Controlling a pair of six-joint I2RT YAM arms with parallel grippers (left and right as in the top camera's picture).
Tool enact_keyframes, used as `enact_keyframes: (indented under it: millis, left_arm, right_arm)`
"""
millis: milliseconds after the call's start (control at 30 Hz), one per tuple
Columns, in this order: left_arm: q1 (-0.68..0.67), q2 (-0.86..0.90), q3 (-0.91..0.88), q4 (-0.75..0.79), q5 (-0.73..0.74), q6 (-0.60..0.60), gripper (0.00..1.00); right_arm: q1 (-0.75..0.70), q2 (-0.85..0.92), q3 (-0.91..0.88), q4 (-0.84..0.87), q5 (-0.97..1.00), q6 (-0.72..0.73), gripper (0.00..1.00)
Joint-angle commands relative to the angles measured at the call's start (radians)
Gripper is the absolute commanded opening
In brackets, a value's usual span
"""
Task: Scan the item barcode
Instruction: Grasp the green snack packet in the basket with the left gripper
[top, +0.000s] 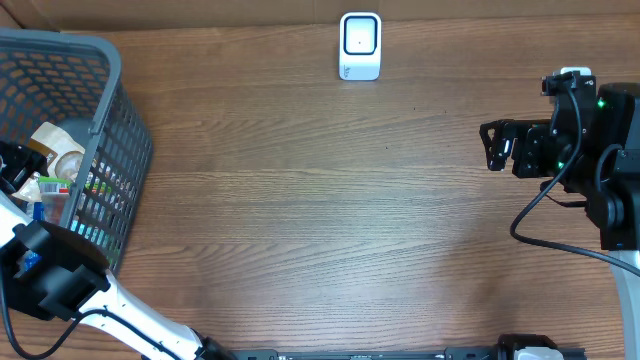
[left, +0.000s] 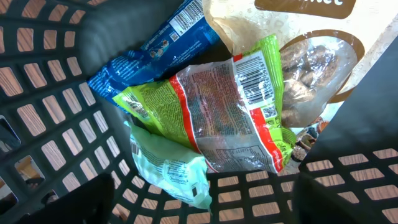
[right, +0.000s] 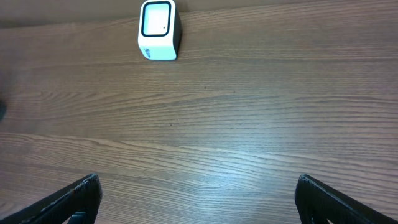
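Several packets lie in the grey basket (top: 120, 150) at the table's left. In the left wrist view a green-and-red packet (left: 230, 118) lies uppermost, its barcode (left: 254, 78) facing up. A blue packet (left: 149, 59) lies behind it and a pale green packet (left: 168, 168) below it. My left gripper (left: 205, 202) is inside the basket, open, with the pale green packet well below its dark fingers (left: 81, 199); nothing is gripped. The white scanner (top: 360, 45) stands at the table's far middle. My right gripper (top: 492, 146) hovers open over bare wood at the right.
A clear bag of brown pieces (left: 314, 65) lies beside the packets in the basket. The basket's lattice walls (left: 50, 118) close in around the left gripper. The scanner (right: 158, 30) shows far ahead of the right gripper (right: 199, 202), across bare wood.
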Motion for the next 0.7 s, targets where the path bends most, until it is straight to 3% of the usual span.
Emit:
enact_keyframes:
  millis: [0,200,400,533,667]
  left_arm:
    - [-0.020,-0.005,-0.003,0.002,-0.007,-0.014,0.77]
    - [-0.063,-0.073,-0.003,-0.014,-0.080,-0.059,0.72]
    - [-0.072,-0.265,-0.060,0.008,-0.081,-0.064,0.70]
    - [-0.072,-0.491,-0.454,0.280,-0.082,-0.066,0.73]
    - [-0.069,-0.576,-0.740,0.539,-0.076,-0.051,0.81]
  right_arm:
    - [0.000,0.018,0.027,0.006,-0.002,0.003,1.00]
    - [0.000,0.050,0.027,0.003,-0.007,0.003,1.00]
    - [0.000,0.055,0.027,0.003,-0.021,0.003,1.00]
    - [0.000,0.055,0.027,0.000,-0.020,0.003,1.00]
    - [0.000,0.055,0.027,0.004,-0.021,0.003,1.00]
